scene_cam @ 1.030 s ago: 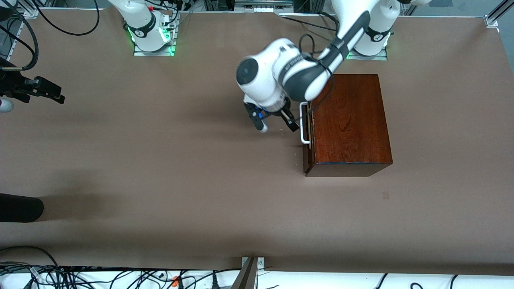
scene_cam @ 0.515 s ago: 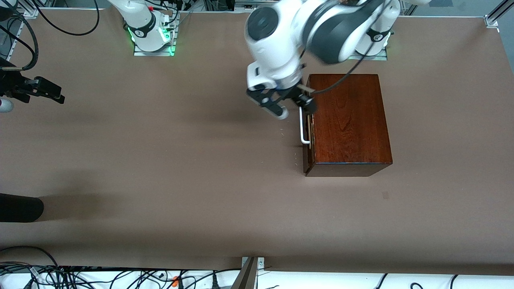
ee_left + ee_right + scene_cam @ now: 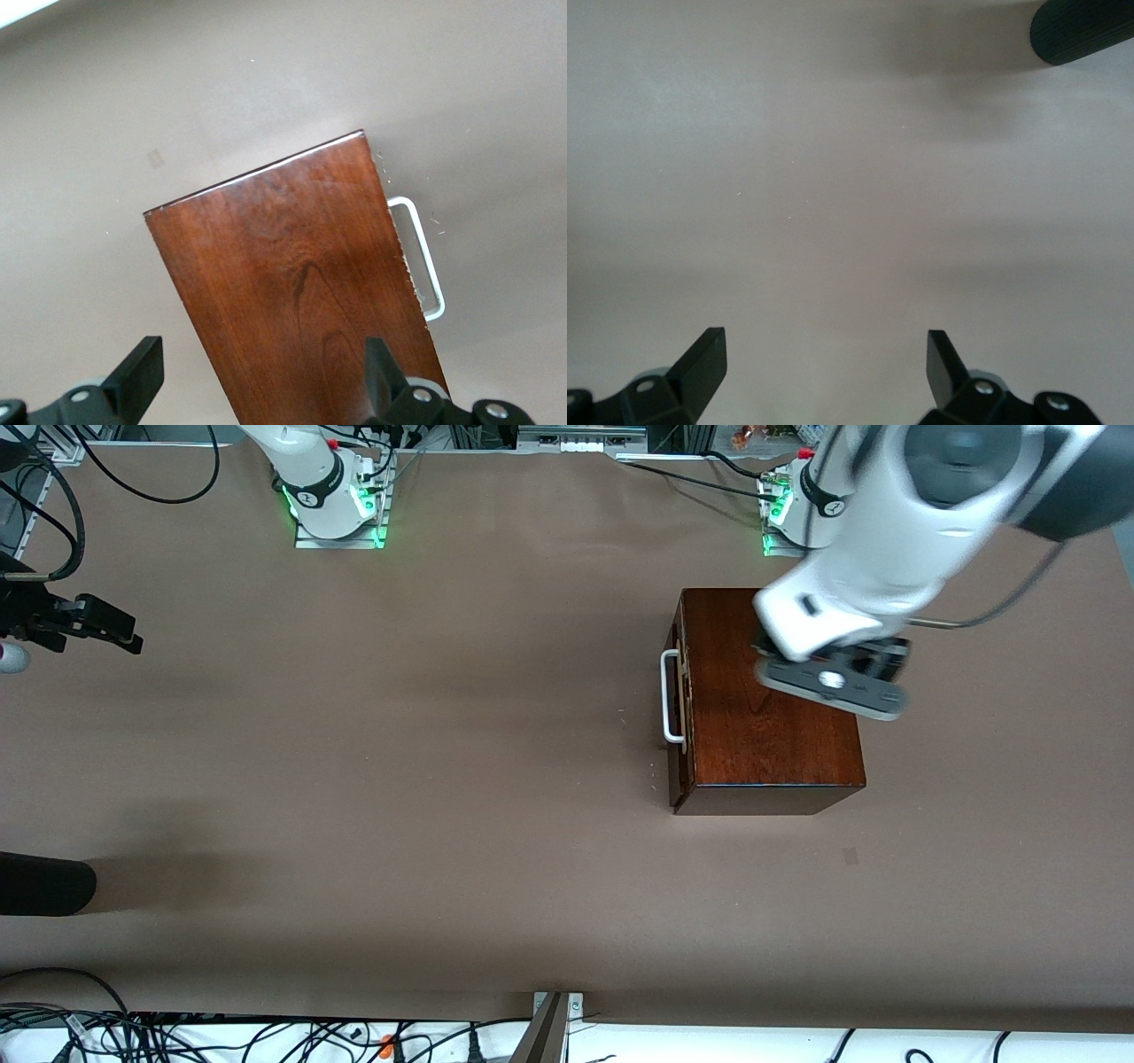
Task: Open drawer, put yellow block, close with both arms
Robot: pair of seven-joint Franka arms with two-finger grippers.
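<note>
Brown matting covers the desk [image 3: 443, 779], cables trailing along its nearest edge; the mahogany box [image 3: 771, 708] sits toward the left arm's end, drawer [image 3: 679, 700] closed; left pincer [image 3: 261, 376] hangs over it, spread wide, empty; right pincer [image 3: 824, 363], cut off in the front view, gapes empty over bare matting.

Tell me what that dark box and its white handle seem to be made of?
The box looks like wood with a glossy reddish-brown varnish: grain lines show and its top edge catches light. The handle is a smooth white bar, probably painted metal or plastic; the look leaves that open.
</note>
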